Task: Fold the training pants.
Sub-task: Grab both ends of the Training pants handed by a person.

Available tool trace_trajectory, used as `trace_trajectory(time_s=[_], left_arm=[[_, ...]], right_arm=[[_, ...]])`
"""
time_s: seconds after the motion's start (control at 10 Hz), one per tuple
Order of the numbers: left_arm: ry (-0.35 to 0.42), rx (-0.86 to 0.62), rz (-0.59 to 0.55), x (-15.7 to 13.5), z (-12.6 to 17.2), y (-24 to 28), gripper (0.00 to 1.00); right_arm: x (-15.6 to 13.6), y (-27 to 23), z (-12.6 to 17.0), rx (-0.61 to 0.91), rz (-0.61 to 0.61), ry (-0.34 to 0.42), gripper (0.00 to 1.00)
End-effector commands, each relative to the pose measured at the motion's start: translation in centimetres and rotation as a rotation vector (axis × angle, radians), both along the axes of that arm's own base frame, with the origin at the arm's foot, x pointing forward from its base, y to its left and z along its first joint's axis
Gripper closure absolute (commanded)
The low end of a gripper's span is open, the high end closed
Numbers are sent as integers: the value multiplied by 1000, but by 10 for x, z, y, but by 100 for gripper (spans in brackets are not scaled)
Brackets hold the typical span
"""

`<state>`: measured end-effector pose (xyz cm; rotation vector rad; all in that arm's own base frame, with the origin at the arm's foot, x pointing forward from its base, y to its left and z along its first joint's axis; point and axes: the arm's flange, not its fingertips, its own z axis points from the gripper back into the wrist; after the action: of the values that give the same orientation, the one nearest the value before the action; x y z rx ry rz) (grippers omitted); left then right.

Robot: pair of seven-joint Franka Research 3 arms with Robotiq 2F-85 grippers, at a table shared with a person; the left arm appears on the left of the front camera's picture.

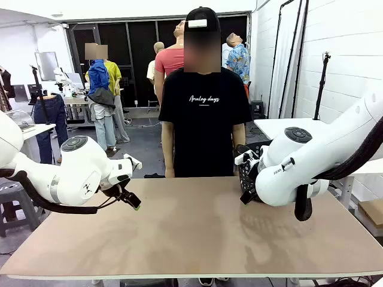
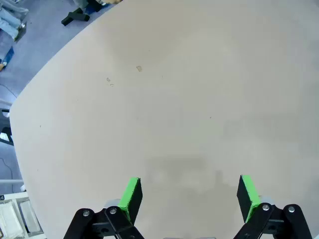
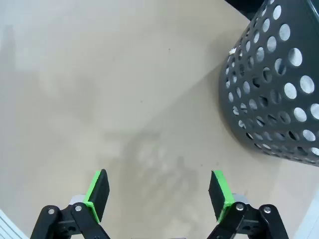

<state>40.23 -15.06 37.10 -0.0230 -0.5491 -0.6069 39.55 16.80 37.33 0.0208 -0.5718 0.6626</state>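
Note:
The training pants are out of view. My left gripper (image 2: pixel 189 191) hangs open over bare tan table (image 2: pixel 164 99), nothing between its green pads; in the front view it (image 1: pixel 133 202) sits low over the table's left part. On the right side my right gripper (image 3: pixel 158 191) is open too and holds nothing. A black perforated basket (image 3: pixel 274 94) stands just beyond and to one side of it.
A person in a black T-shirt (image 1: pixel 204 119) stands at the far edge, arms down. The black basket (image 1: pixel 244 164) stands at the far right of the table, partly behind my right arm (image 1: pixel 299 173). A white table (image 1: pixel 281 127) lies beyond.

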Motion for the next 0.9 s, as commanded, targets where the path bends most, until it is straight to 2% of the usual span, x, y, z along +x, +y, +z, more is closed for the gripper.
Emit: trace_trajectory(time_s=[0.0,0.8], left_arm=[[0,0,0,0,0,0,0],[0,0,0,0,0,0,0]], right_arm=[[0,0,0,0,0,0,0],[0,0,0,0,0,0,0]])
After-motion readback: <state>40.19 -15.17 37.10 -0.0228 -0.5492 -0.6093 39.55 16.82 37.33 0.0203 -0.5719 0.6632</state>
